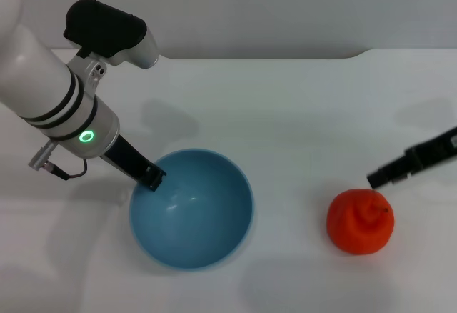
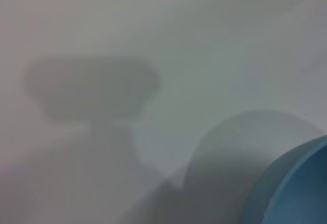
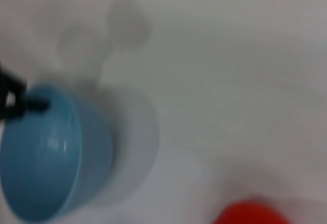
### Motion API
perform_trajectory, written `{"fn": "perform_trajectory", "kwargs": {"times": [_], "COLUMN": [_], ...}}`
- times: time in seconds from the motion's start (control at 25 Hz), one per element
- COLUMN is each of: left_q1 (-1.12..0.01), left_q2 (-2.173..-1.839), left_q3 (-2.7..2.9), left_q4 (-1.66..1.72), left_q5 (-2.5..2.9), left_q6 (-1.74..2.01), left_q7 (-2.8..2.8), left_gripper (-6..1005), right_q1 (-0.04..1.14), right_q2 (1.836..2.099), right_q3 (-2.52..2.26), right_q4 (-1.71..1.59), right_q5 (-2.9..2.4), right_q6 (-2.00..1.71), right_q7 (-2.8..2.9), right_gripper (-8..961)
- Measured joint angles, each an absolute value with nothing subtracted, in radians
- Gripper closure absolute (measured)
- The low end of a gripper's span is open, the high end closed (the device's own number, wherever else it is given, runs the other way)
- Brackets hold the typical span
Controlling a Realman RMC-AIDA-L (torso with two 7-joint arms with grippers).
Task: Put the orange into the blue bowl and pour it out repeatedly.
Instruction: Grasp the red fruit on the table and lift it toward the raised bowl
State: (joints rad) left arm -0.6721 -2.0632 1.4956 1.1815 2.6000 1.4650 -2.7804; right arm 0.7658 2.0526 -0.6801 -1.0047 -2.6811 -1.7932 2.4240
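The blue bowl (image 1: 191, 209) stands empty on the white table, left of centre. My left gripper (image 1: 152, 177) is at its far-left rim and is shut on the rim. The bowl's edge shows in the left wrist view (image 2: 296, 188), and most of the bowl shows in the right wrist view (image 3: 46, 152) with the left gripper (image 3: 13, 101) on its rim. The orange (image 1: 360, 220) lies on the table to the right, apart from the bowl; part of it shows in the right wrist view (image 3: 250, 213). My right gripper (image 1: 380, 177) hangs just above and behind the orange, not touching it.
The white table (image 1: 300, 113) ends at a far edge against a grey wall. The left arm's white body (image 1: 50, 91) reaches in from the upper left. Nothing else lies on the table.
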Motion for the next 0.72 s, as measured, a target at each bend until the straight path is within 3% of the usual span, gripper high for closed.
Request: {"fn": "perform_trajectory", "kwargs": {"times": [0.4,0.72], "left_q1": [-0.679,-0.68], "left_q2": [-2.063,-2.063], "left_q3": [1.494,1.494], "left_q4": [1.182,1.183], "left_q5": [2.605,2.605], "left_q6": [1.463,1.461], "left_q7": [-2.78,-2.781], "left_gripper": [1001,1001], "right_q1": [0.771,0.787], "right_q2": [2.074,2.076], "right_q3": [-0.833,-0.986], "right_q4": [-0.991,-0.87], "right_q5": [-2.73,-2.683], "right_q6": [-1.781,-1.605], "right_q7": [2.47,2.488], "right_gripper": [462,464]}}
